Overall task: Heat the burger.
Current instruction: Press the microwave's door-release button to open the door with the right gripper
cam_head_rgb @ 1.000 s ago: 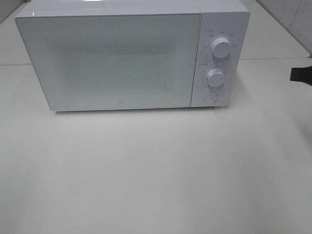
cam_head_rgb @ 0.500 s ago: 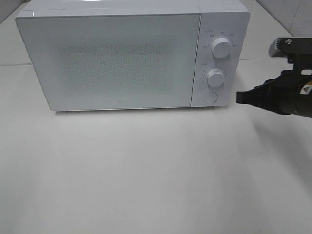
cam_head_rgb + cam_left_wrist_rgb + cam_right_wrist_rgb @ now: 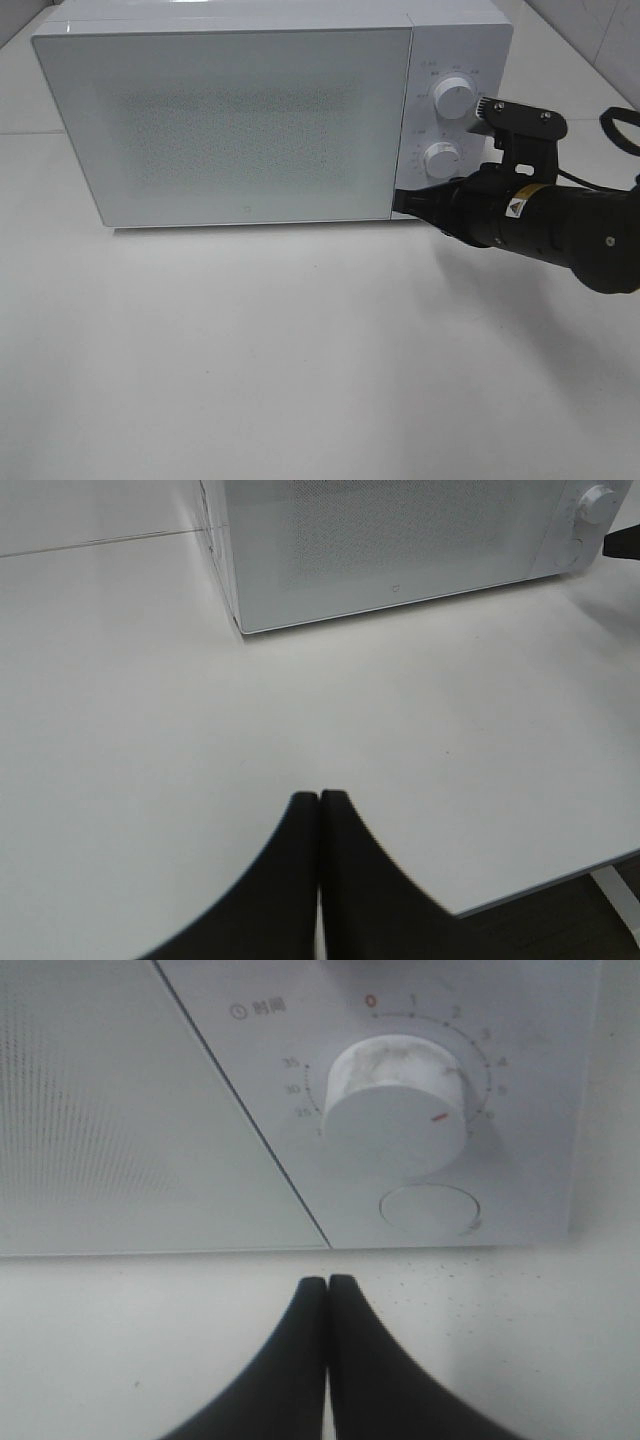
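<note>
The burger is out of view. A white microwave (image 3: 240, 120) stands at the back of the table with its frosted door closed; nothing shows through the door. My right gripper (image 3: 399, 201) is shut with nothing in it. Its tips hover close in front of the microwave's lower right, where the door meets the control panel. In the right wrist view the right gripper (image 3: 327, 1282) points just below the lower dial (image 3: 395, 1110) and the round button (image 3: 430, 1210). My left gripper (image 3: 319, 798) is shut and empty, well above the table, well in front of the microwave (image 3: 400, 530).
The control panel carries an upper dial (image 3: 453, 98) and a lower dial (image 3: 441, 158). The white table (image 3: 300, 350) spreads out in front of the microwave. Its near edge (image 3: 540, 880) shows in the left wrist view. A tiled wall (image 3: 610, 40) stands at the back right.
My right arm has swung in from the right edge and moved left, bringing its shut gripper up to the microwave's control panel. The microwave has not moved.
</note>
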Controlling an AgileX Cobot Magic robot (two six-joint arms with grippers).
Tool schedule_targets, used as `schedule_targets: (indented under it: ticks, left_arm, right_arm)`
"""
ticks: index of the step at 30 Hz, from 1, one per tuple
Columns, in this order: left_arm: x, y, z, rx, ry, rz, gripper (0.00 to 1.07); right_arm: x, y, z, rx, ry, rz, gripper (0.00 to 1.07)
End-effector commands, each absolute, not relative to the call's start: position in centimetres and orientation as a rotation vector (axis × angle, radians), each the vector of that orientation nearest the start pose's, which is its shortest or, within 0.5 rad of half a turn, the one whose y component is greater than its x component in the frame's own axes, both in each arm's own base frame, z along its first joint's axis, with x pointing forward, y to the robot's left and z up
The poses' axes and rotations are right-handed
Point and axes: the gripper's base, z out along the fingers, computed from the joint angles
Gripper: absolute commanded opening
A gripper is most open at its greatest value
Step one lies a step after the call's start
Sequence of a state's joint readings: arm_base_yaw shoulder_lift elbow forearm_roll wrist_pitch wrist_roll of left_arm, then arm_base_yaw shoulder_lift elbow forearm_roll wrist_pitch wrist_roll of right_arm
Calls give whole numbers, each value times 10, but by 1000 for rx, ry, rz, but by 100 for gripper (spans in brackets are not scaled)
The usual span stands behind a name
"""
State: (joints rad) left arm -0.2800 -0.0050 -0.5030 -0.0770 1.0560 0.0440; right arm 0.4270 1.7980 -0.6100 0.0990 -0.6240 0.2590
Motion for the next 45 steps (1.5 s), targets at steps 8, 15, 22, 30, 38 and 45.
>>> schedule_targets:
  ticks: [8,15,22,30,38,45]
  left_arm:
    - [-10,-4,279,331,1976,-250,0]
    - [-10,-4,279,331,1976,-250,0]
    - [-10,-4,279,331,1976,-250,0]
    - [-10,-4,279,331,1976,-250,0]
    - [-10,-4,279,331,1976,-250,0]
    - [-10,-4,279,331,1976,-250,0]
  right_arm:
    - [305,134,128,349,2027,681,0]
    - [310,135,117,597,1937,853,0]
    - [313,130,106,770,1862,891,0]
    - [315,124,103,855,1830,857,1]
    - [319,126,93,872,1838,854,1]
    - [325,128,91,867,1800,877,1]
